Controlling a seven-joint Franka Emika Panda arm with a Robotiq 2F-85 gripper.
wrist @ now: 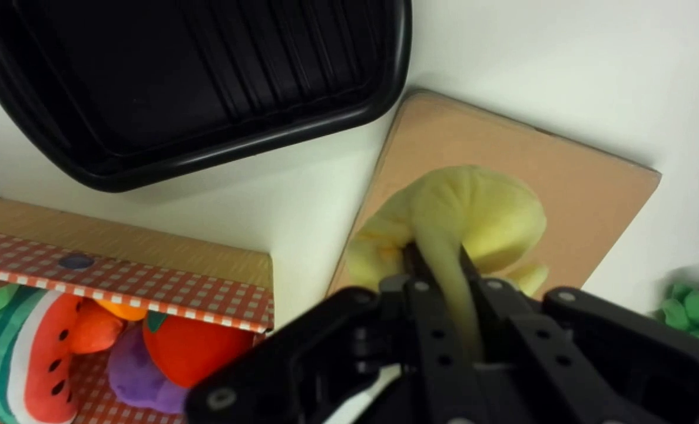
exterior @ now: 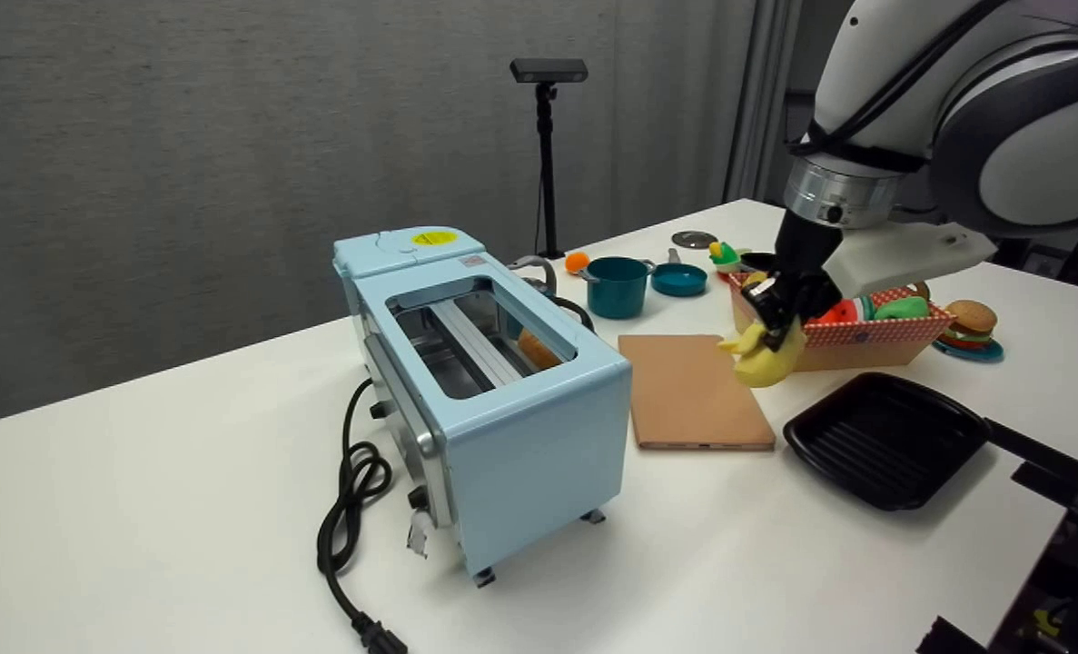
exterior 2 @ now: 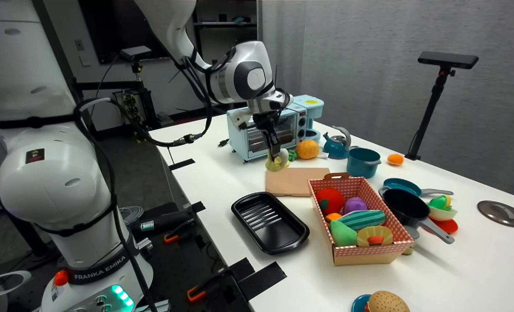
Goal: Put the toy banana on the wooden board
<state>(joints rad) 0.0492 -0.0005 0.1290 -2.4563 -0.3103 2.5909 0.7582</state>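
Wrist view shows the toy banana [wrist: 473, 203] suspended above the wooden board [wrist: 585, 194], apparently nearer the edge facing the black pan [wrist: 208, 76], not yet set down. Step in hand is judged to be lowering and release. Recommended: shift slightly towards the board's middle, descend straight and slowly, let the seemingly soft underside settle, then part the jaws wide so its loose strips come free. Tool [wrist: 441, 263]: jaws standing close together, the gap filled by the banana, which they grip; no contact with the board evident in any view. On the worktop [exterior: 184, 472], the checked box [wrist: 161, 285] sits near the board, pan side; the toaster oven [exterior: 539, 454] stands on the board's opposite side.
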